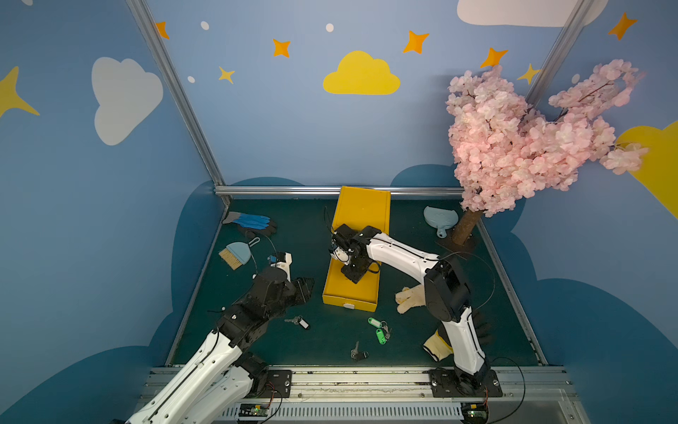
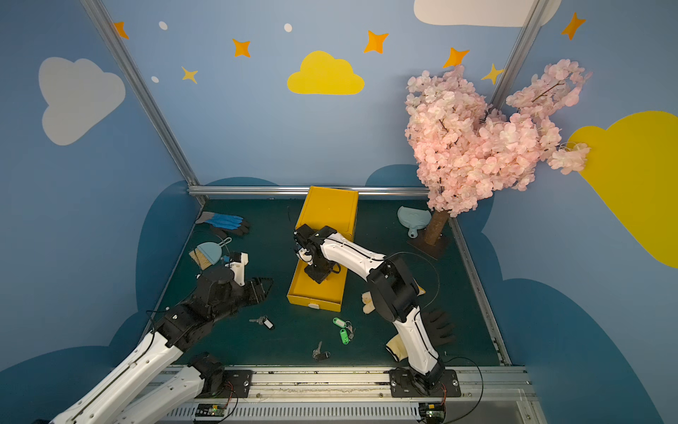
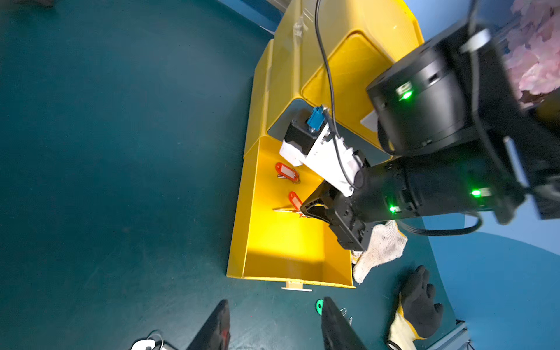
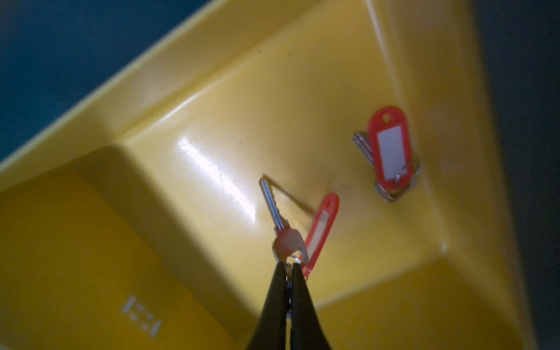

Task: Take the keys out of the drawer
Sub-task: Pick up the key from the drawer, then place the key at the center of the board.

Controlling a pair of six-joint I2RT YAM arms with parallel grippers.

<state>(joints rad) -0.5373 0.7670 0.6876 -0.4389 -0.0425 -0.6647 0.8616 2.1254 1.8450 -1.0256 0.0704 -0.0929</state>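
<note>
Right jaws clenched on red-tagged keys point(image 4: 288, 239) in drawer point(image 4: 212, 121); tag insert white; left jaws released

The right arm point(image 1: 400, 253) stretches forward over the yellow drawer point(image 1: 350, 299) and bends its wrist down into it. The right gripper point(image 4: 289, 268) points at the drawer floor, its 2 jaws pinched together on the ring of the red-tagged keys point(image 4: 288, 241). The left arm point(image 1: 205, 363) extends toward the drawer's left side. The left gripper point(image 1: 307, 290) hovers near the drawer's front corner, jaws spread apart.
</note>
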